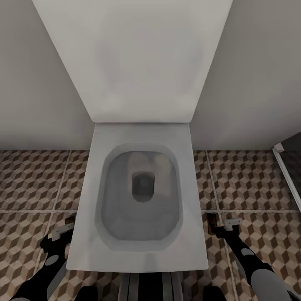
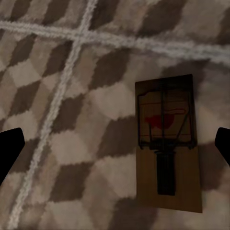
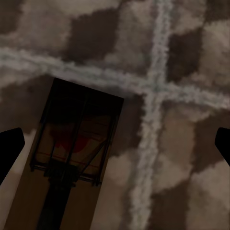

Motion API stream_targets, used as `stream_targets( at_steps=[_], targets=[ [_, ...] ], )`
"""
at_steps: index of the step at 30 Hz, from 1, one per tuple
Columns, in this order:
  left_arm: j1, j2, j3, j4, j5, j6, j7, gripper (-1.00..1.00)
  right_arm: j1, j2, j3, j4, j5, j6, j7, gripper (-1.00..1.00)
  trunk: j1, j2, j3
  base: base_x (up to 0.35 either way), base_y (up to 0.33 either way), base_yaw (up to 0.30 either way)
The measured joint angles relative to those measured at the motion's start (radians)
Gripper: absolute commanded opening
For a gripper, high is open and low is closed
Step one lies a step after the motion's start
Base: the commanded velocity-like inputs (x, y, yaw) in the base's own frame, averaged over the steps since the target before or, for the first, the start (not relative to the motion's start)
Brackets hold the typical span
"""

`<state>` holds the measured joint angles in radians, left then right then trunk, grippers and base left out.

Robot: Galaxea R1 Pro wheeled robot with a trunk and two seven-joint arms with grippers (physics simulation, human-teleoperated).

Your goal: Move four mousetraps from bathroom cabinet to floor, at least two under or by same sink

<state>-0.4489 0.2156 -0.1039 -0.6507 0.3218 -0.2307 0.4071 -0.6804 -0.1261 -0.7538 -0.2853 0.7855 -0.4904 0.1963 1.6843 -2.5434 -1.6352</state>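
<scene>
Mousetrap point(image 2: 166, 146) flat on bathroom floor point(image 2: 57, 96) under left gripper point(image 2: 115, 148), jaws apart, empty. Second mousetrap point(image 3: 72, 163) under right gripper point(image 3: 115, 146), likewise apart. Lift both straight up, avoid nudging traps; toilet point(image 1: 142, 200) between arms.

Right-wrist mousetrap point(image 3: 72, 163) edge-cropped, shadowed

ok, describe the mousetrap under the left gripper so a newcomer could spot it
Start at the white toilet; the left gripper hangs beside it over the cube-patterned floor. Below, in the left wrist view, lies the mousetrap: a flat tan board with dark wire and a red spot, well clear of the grout cross.
</scene>
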Motion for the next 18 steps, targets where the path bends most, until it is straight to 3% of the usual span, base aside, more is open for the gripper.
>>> stream_targets(
  at_steps=[7, 18],
  targets=[
    [0.0, 0.001, 0.002, 0.0, 0.0, 0.0, 0.0, 1.0, 0.0, 0.0, 0.0, 0.0, 0.0, 0.0, 0.0, 1.0, 0.0, 0.0, 0.0, -0.073, 0.0, 0.0],
    [0.0, 0.0, 0.002, 0.0, 0.001, 0.0, 0.0, 1.0, 0.0, 0.0, 0.001, 0.0, 0.0, 0.0, 0.0, 1.0, 0.001, 0.0, 0.0, -0.299, 0.0, 0.0]
  ],
)
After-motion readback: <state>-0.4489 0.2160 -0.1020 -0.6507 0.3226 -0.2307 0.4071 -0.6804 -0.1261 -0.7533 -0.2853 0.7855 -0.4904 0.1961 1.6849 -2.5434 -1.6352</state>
